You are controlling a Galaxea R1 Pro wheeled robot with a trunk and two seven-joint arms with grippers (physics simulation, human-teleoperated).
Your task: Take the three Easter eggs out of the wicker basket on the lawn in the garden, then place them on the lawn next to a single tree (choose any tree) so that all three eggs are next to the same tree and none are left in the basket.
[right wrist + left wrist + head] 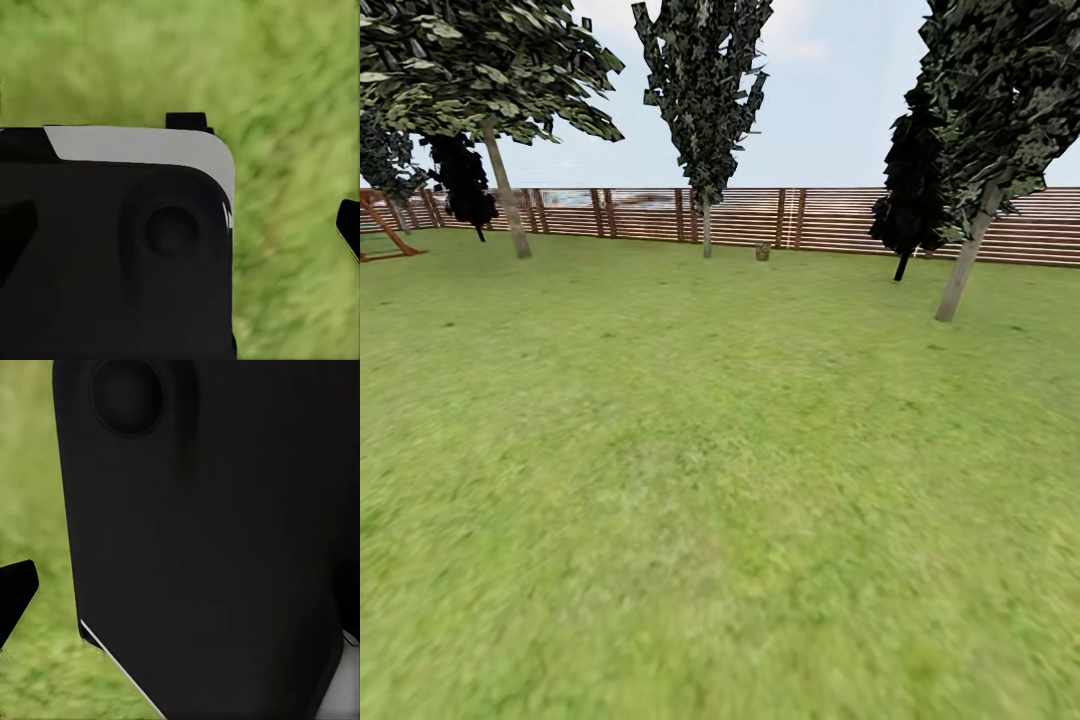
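The lawn [720, 480] stretches wide and green ahead of me. Far off, near the fence, stands a small brown thing that looks like the wicker basket [762, 252]; it is too small to show any detail. The Easter eggs are not visible at this distance. Three trees with pale trunks stand on the grass: one at the left [508, 200], one in the middle [706, 228] just left of the basket, and one at the right [960, 272]. One black fingertip [15, 600] of my left gripper hangs over grass. My right gripper [182, 229] is open, fingertips wide apart.
A brown slatted fence [830, 218] closes the garden at the back. A wooden playset [382, 232] shows at the far left. Two dark, nearly black trees [908, 200] [464, 184] stand near the fence. My own black body panel [210, 540] blocks much of both wrist views.
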